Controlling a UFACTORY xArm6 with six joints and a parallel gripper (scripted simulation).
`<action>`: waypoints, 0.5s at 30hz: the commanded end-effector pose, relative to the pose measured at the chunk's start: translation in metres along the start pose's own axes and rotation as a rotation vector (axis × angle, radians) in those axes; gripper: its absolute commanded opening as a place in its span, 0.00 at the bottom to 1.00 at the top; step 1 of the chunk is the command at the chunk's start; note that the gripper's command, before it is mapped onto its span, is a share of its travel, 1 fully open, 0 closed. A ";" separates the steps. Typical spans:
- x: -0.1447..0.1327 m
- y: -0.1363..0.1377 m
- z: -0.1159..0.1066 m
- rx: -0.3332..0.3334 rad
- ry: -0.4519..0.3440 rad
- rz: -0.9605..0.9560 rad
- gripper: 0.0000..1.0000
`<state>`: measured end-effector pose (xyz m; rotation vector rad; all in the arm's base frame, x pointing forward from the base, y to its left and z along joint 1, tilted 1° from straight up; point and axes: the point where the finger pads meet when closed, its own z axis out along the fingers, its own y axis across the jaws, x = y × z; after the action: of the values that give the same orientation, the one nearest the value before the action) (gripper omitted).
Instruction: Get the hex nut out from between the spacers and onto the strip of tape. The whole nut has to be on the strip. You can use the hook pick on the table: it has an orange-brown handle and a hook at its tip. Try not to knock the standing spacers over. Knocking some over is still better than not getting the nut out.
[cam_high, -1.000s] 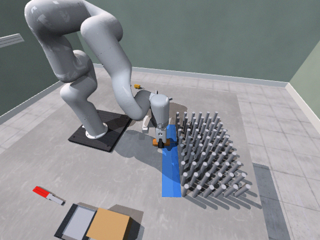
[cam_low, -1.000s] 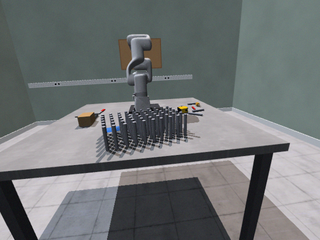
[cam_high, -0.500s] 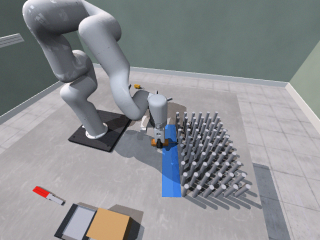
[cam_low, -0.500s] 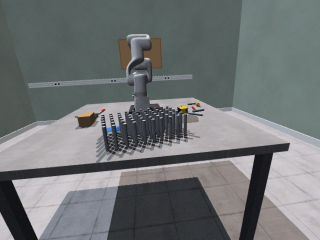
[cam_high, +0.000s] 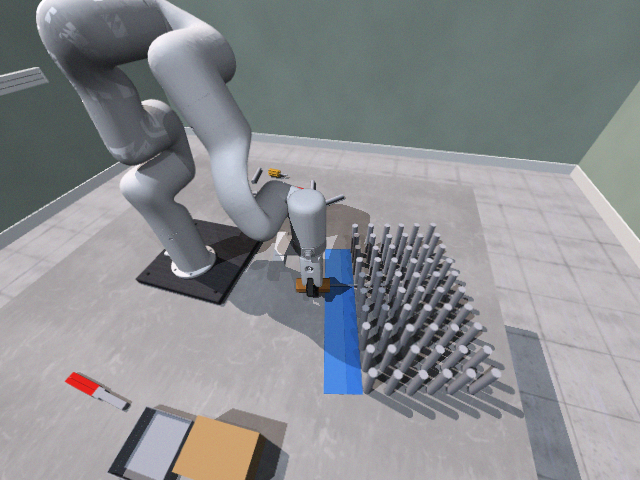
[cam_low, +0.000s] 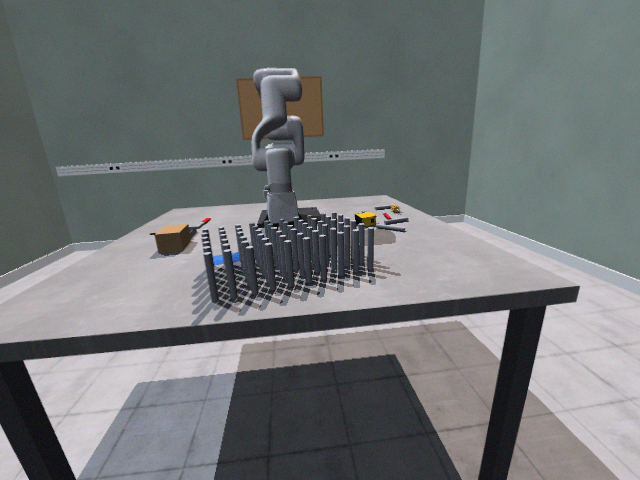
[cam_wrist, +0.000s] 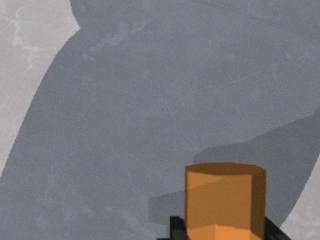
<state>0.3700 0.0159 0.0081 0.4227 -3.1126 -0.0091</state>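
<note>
On the grey table (cam_high: 103, 320), beside a dense grid of upright spacers (cam_high: 413, 310) — the arm (cam_high: 206, 129) reaches down at the blue strip of tape (cam_high: 341, 341).
Its gripper (cam_high: 311, 290), fingers partly closed, clamps the orange-brown handle of the hook pick (cam_high: 300, 285) at the strip's near edge — thin shaft pointing across the tape towards the spacers; the hex nut cannot be made out among them.

Upright grey spacers (cam_high: 413, 310) stand packed in a dense grid with only narrow lanes between them, too tight for the gripper (cam_high: 311, 289), which is clamped on the pick's orange handle (cam_high: 300, 285). The blue tape strip (cam_high: 341, 351) runs just beside the grid's near edge, and the table (cam_high: 180, 351) beside the strip lies open. A cardboard box (cam_high: 217, 454) sits well apart
</note>
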 end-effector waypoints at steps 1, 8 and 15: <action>0.006 -0.001 -0.001 0.001 -0.004 0.000 0.00; 0.017 -0.002 -0.001 0.001 -0.004 0.000 0.00; 0.033 -0.003 -0.001 0.001 -0.004 0.000 0.00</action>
<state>0.3447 0.0068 0.0078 0.4226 -3.1126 -0.0091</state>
